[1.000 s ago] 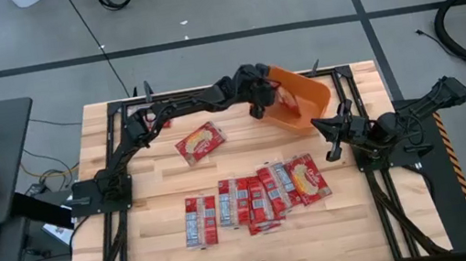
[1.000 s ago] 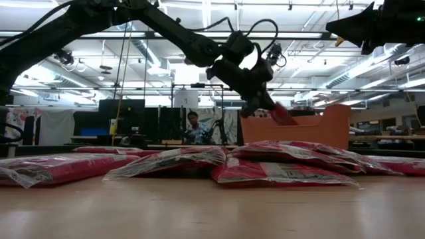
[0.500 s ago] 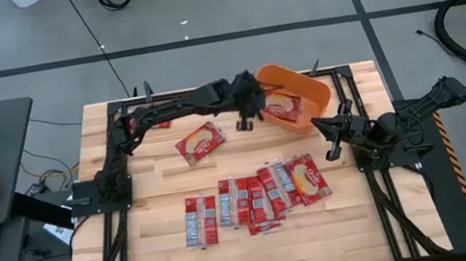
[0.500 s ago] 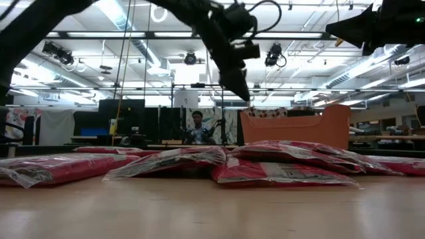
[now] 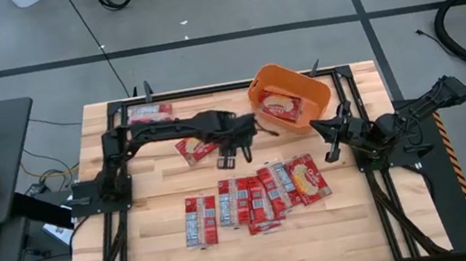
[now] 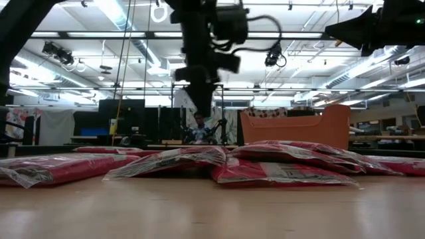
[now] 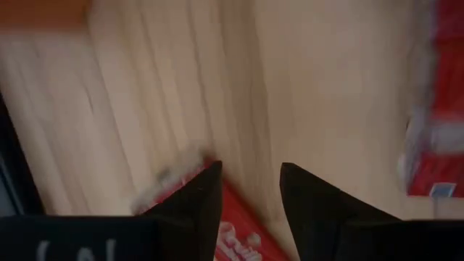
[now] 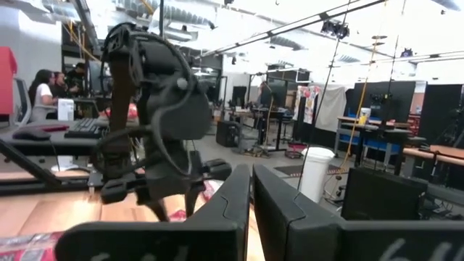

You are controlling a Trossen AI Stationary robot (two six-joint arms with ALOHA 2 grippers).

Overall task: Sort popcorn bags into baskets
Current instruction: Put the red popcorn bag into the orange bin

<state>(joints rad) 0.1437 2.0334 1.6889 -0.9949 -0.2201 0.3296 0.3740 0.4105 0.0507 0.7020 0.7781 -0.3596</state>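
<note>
Sorting has barely begun: one popcorn bag [image 5: 282, 106] lies in the orange basket [image 5: 314, 90]. The left gripper [image 5: 230, 158], jaws spread and empty, hovers just above a loose bag [image 5: 191, 148], with a row of bags [image 5: 257, 198] beyond on the surface [image 5: 122, 258]. The right gripper [image 5: 332, 145] waits beside the basket, jaws pressed together.

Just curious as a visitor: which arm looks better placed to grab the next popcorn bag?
Probably the left. Its open end effector hangs over the loose popcorn bag near the basket, while the right end effector waits, shut, at the table's right side.
</note>
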